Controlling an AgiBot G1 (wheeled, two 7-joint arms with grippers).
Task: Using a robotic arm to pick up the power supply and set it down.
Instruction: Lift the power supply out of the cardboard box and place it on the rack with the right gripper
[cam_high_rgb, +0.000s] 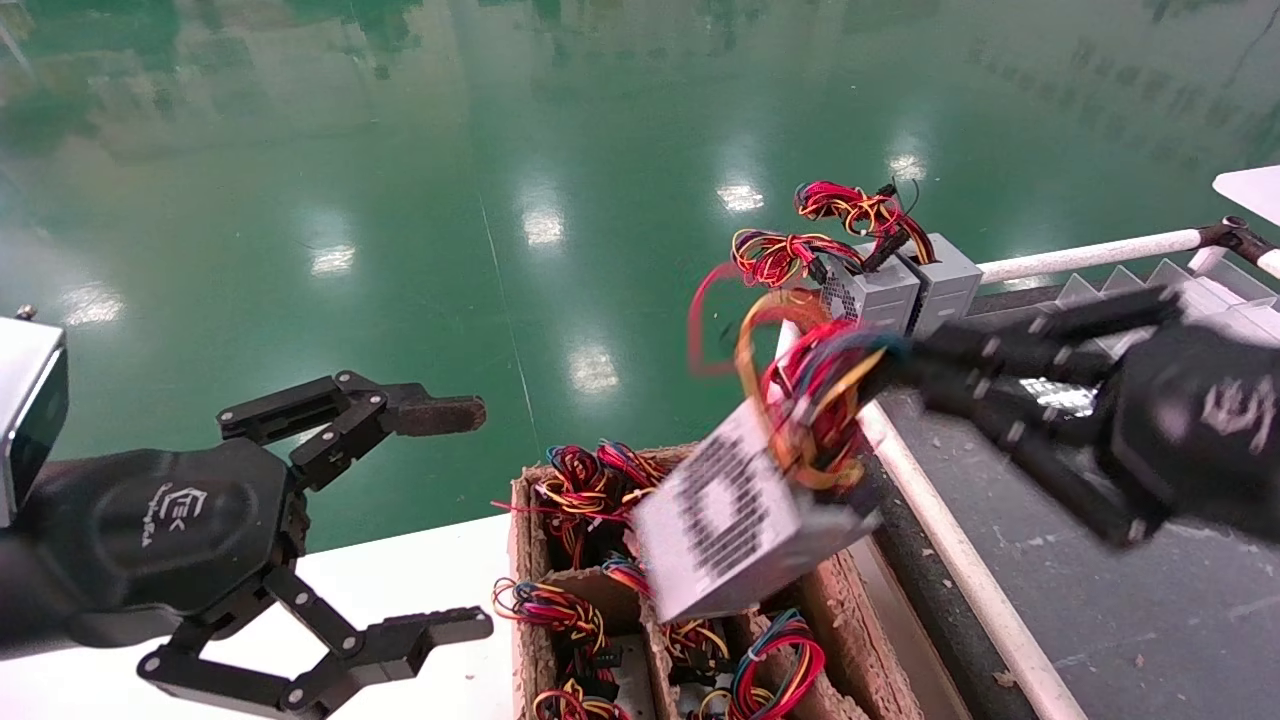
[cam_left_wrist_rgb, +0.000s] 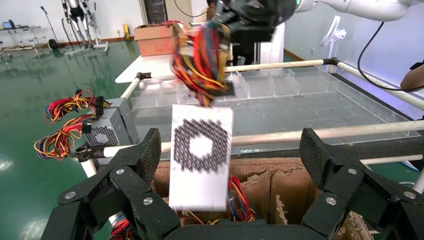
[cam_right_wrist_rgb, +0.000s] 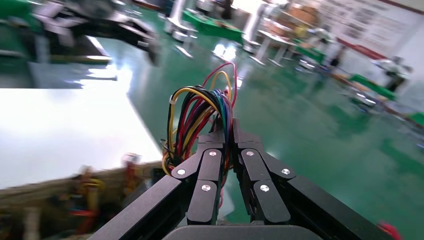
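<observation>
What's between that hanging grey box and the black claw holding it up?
Only its wire bundle: the right gripper pinches it, and the power supply dangles below, clearest in head view.

My right gripper (cam_high_rgb: 900, 365) is clamped on the wire bundle (cam_high_rgb: 815, 395) of the power supply (cam_high_rgb: 745, 515), and the grey box hangs tilted below it, vent face toward my left gripper, above the cardboard box (cam_high_rgb: 525, 560) whose compartments hold more wire bundles. Two more grey boxes (cam_high_rgb: 905, 290) with red and yellow wires stand at the far left corner of the dark bench (cam_high_rgb: 1150, 620) with its white rail, beyond the hanging supply. My left gripper (cam_high_rgb: 440, 520), fingers spread wide, hovers over the green floor (cam_high_rgb: 400, 200) and the white surface (cam_high_rgb: 420, 590) to the left of the cardboard box.
</observation>
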